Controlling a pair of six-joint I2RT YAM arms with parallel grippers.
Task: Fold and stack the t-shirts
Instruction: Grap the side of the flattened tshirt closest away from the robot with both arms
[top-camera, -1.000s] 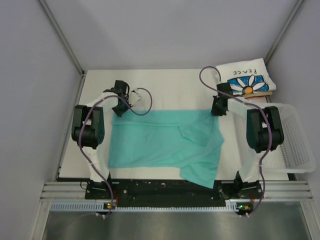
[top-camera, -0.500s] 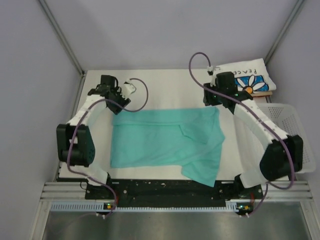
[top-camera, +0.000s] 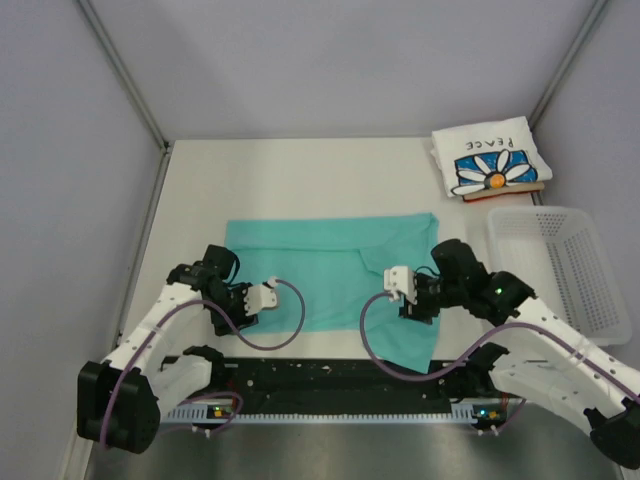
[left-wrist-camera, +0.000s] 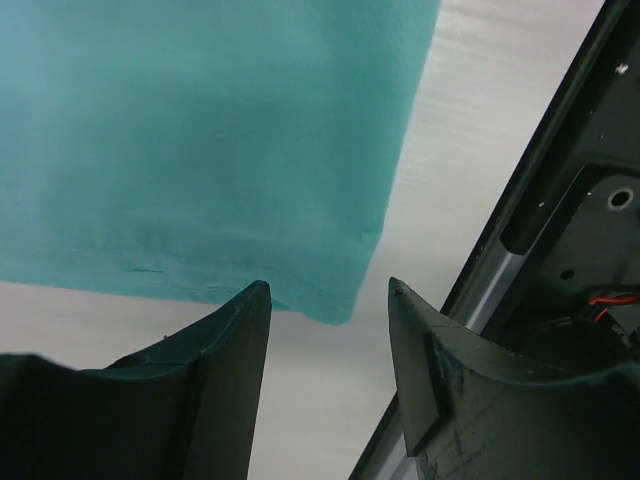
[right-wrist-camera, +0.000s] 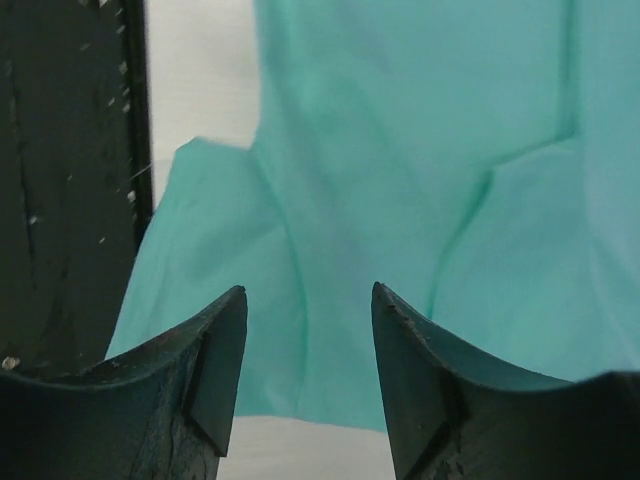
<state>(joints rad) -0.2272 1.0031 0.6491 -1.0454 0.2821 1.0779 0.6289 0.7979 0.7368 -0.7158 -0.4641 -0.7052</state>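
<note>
The teal-green t-shirt (top-camera: 320, 270) lies spread across the middle of the table, its near-right part rumpled and folded over. The daisy-print "PEACE" t-shirt (top-camera: 492, 160) lies folded at the far right corner. My left gripper (top-camera: 232, 312) hangs open just above the teal shirt's near-left corner (left-wrist-camera: 345, 305), which shows between the left gripper's (left-wrist-camera: 328, 285) fingers. My right gripper (top-camera: 415, 303) hovers open over the rumpled near-right part; in its wrist view the right gripper (right-wrist-camera: 309, 288) frames creased teal cloth (right-wrist-camera: 400, 150). Neither holds anything.
A white mesh basket (top-camera: 565, 280) stands at the right edge of the table. The black base rail (top-camera: 330, 380) runs along the near edge, close to both grippers, and shows as a black rail (left-wrist-camera: 570, 200) and a black bar (right-wrist-camera: 60, 180) in the wrist views.
Both arms have swung from the teal shirt's far corners back to its near edge. Both grippers have opened. The shirt's far edge now lies flat on the table.
</note>
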